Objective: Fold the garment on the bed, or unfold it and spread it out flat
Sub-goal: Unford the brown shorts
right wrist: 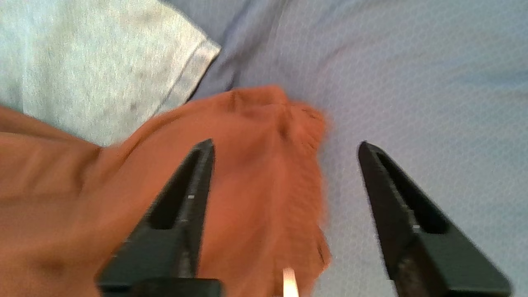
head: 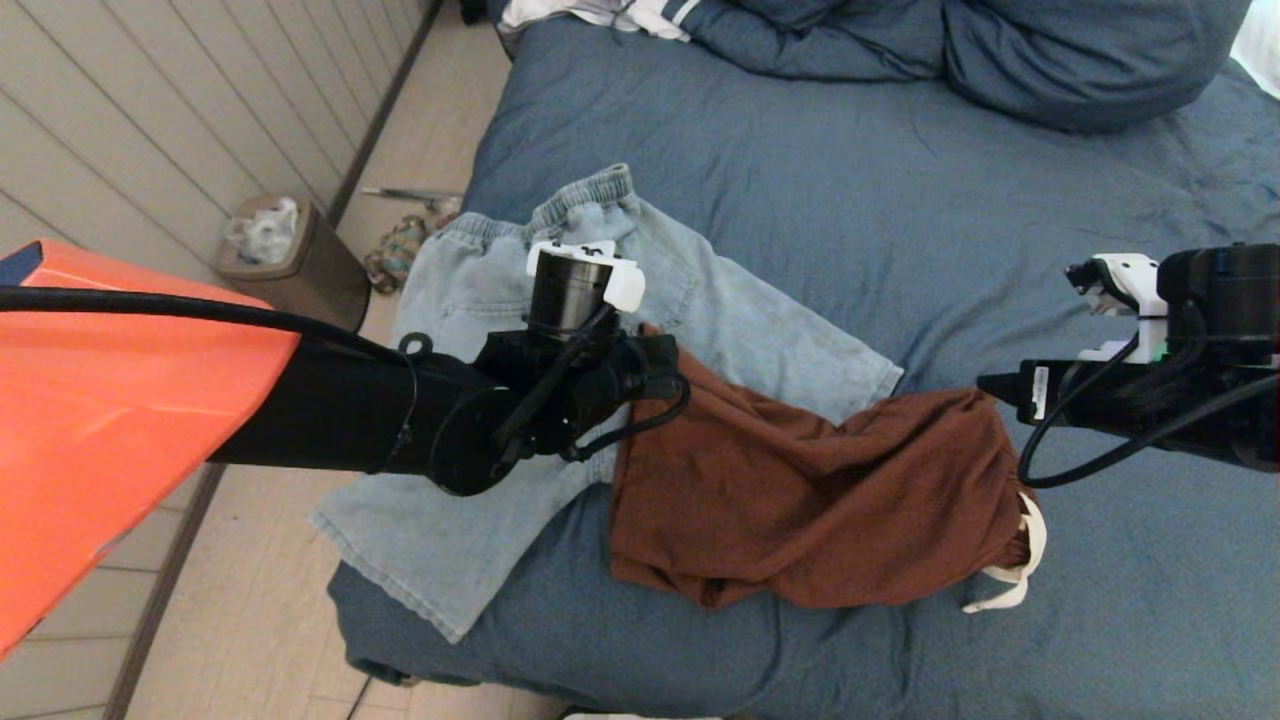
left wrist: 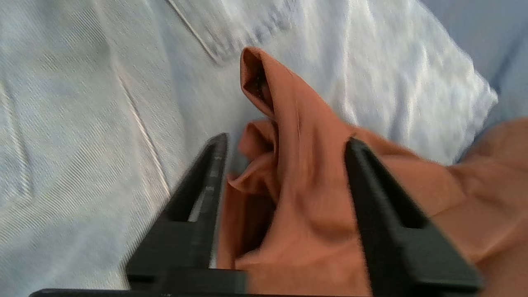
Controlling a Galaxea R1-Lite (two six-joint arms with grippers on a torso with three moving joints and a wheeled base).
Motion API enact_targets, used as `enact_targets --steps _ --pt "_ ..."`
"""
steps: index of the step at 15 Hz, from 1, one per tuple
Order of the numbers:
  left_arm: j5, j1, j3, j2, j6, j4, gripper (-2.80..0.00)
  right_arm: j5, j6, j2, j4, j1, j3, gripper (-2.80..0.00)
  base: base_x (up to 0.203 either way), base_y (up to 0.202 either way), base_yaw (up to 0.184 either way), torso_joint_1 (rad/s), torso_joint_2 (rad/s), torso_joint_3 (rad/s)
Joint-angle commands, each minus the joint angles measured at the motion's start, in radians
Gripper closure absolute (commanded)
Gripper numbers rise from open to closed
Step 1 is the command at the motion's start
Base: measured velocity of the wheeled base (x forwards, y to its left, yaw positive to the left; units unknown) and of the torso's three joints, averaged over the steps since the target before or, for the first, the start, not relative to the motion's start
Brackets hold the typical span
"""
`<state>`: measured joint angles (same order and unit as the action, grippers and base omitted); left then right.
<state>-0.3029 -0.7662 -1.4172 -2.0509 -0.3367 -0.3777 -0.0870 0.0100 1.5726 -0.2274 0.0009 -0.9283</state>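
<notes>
Panelled wall [head: 150, 110], pale plank floor [head: 440, 110], small bin [head: 290, 255]

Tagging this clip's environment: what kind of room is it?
Most likely a home bedroom: a bed with a blue cover and matching pillows, clothes lying on it, and a small waste bin on the floor by the wall.

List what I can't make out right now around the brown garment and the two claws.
- Head view: left claw hidden behind its own wrist.
- Head view: right claw hidden by the arm.
- Brown garment: shape unclear, bunched.
- Light denim shorts: middle covered by arm and garment.
</notes>
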Motion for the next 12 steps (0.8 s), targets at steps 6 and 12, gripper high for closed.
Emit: enact_targets --steps 6,12 --pt "-0.047 -0.011 0.034 0.072 -0.001 -0.003 -2.8 -0.004 0.005 -0.029 -0.009 0.001 0.021 -2.8 0.0 0.0 0.0 0.0 0.0 0.0" --pt "-0.045 -0.076 -0.021 -0.041 -0.002 -0.004 -2.8 0.0 0.004 -0.031 -0.009 0.001 0.036 -2.8 0.0 0.0 0.0 0.0 0.0 0.0"
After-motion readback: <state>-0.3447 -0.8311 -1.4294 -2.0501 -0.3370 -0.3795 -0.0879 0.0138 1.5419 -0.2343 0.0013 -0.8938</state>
